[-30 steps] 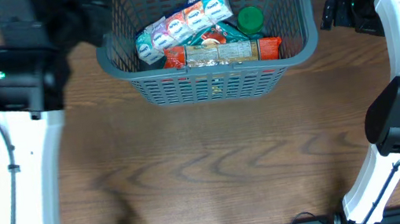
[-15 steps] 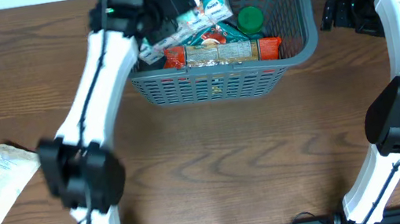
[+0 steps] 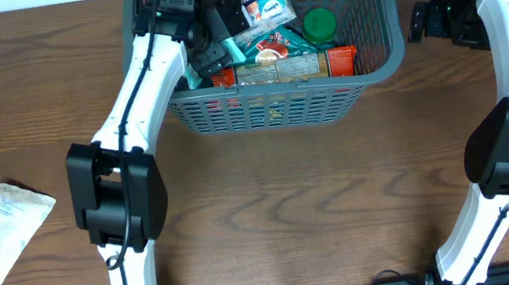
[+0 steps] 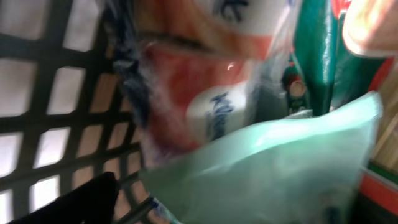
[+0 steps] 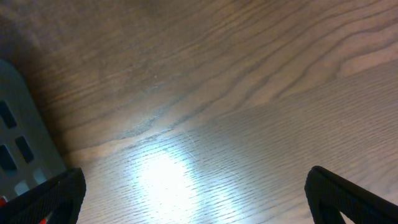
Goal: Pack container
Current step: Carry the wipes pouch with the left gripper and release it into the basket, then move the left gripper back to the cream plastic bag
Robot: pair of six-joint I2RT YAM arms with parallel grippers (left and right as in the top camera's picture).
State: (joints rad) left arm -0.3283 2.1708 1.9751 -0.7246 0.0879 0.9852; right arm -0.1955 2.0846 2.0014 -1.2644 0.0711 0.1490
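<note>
The left hand (image 3: 212, 50) is down inside the container (image 3: 270, 110), near its left wall, among the packets (image 3: 283, 65); whether its fingers stand apart or together I cannot tell, the wrist view being a close blur of an orange-and-white packet (image 4: 199, 93) and a pale green packet (image 4: 267, 162). The right hand (image 5: 196, 196) hangs with fingers wide apart, holding nothing, over bare worktop (image 5: 205, 93) just right of the container; the container sits at the worktop's far edge, near the middle; a crumpled white bag (image 3: 0, 231) lies well apart at the left.
</note>
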